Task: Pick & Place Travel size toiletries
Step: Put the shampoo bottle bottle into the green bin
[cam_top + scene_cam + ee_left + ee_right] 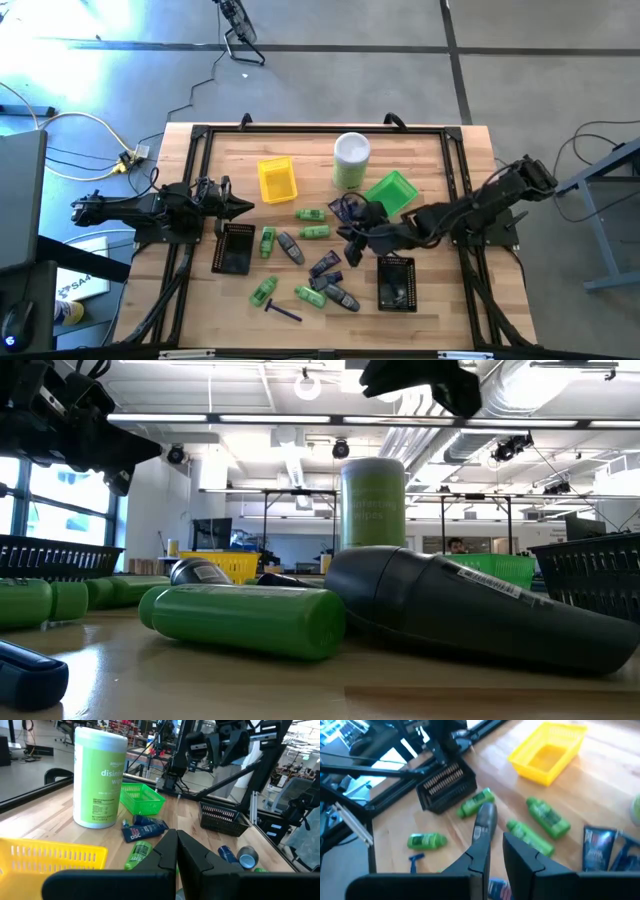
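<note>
The toiletries lie loose on the wooden table's middle. They are green bottles (316, 232) (547, 817), grey oval pieces (290, 247) (485, 817), navy packets (325, 265) (597, 847) and a purple razor (283, 311). My right gripper (352, 240) (495, 840) hangs above them near the green tray, tilted down toward the table's left. Its fingers stand a narrow gap apart with nothing between the tips. My left gripper (243, 208) (176, 832) waits shut and level at the left edge, by a black tray (233, 248).
A tall pale-green canister (351, 160) stands at the back middle. A yellow tray (277, 180) is to its left and a green tray (392, 190) to its right. A second black mesh tray (397, 283) sits near the front right. A black frame borders the table.
</note>
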{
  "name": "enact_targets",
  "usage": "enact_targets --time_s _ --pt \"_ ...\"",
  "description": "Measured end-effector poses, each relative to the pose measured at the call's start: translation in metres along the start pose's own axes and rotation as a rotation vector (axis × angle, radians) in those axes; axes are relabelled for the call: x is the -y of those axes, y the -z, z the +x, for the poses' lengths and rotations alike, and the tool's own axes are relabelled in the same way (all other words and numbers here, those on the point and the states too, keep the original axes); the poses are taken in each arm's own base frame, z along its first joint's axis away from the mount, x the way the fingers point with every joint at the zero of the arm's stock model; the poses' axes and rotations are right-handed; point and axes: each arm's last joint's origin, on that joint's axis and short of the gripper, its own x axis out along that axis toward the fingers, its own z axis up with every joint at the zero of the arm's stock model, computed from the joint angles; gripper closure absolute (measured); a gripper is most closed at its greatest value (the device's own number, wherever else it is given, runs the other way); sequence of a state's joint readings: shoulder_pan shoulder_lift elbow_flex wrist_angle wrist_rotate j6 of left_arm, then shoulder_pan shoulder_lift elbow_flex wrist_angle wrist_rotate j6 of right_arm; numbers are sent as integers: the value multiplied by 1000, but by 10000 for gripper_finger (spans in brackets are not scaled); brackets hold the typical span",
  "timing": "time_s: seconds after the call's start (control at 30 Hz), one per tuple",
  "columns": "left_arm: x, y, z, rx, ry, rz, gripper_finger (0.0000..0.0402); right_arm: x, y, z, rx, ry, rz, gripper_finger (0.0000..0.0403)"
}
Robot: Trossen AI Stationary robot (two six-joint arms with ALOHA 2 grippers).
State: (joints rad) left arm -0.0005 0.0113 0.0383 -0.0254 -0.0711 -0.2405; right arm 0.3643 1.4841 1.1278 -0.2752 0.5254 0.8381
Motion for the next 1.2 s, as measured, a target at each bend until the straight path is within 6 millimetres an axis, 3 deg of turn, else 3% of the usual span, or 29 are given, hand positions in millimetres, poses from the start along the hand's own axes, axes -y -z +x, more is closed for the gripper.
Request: enact_targets --time_s 0.47,0.77,1.2 --pt "0 0 0 0 0 0 398 21 -25 16 46 65 -266 360" --pt "0 0 0 1 0 0 398 36 -38 26 -20 3 -482 360" --pt "0 0 0 1 0 0 398 57 -54 38 -48 -27 -491 360"
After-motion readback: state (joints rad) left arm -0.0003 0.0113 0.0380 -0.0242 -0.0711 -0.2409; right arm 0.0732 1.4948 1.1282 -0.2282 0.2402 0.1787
